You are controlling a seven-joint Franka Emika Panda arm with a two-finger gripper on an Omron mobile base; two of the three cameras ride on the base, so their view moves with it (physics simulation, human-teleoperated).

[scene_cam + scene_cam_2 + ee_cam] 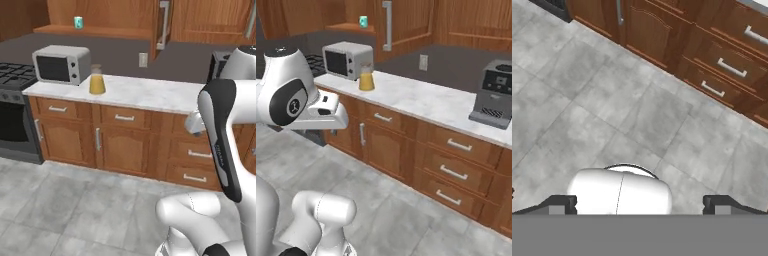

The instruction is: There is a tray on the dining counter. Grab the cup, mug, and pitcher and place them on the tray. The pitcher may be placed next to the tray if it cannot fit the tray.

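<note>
Right now my end effector (640, 205) stands spread wide with nothing between its tips, which sit at about 8 and 4 o'clock of the hand view, over grey floor tiles (612, 100). Brown cabinet drawers (732, 67) with silver handles run across that view from 12 to 3 o'clock.

In the left base view the pitcher (97, 80), clear glass with orange liquid and a brown lid, stands upright on the marble desk (150, 95) with drawered cabinets, at roughly 11 o'clock. Just beside it, toward 9 o'clock, sits a white microwave (62, 64); whether the two touch I cannot tell. A black stove (15, 75) lies farther out at 9 o'clock.

The mug (78, 22), teal, stands on a wooden shelf (95, 31) above the microwave, near 12 o'clock.

From the right base view the pitcher is at 11 o'clock, the mug up near 12, and a grey coffee machine (495, 95) stands on the same desk at 2 o'clock, well apart from the pitcher. A pale wall outlet (423, 62) shows between them on the dark backsplash.

No brand, label or writing is legible on any of these things.
</note>
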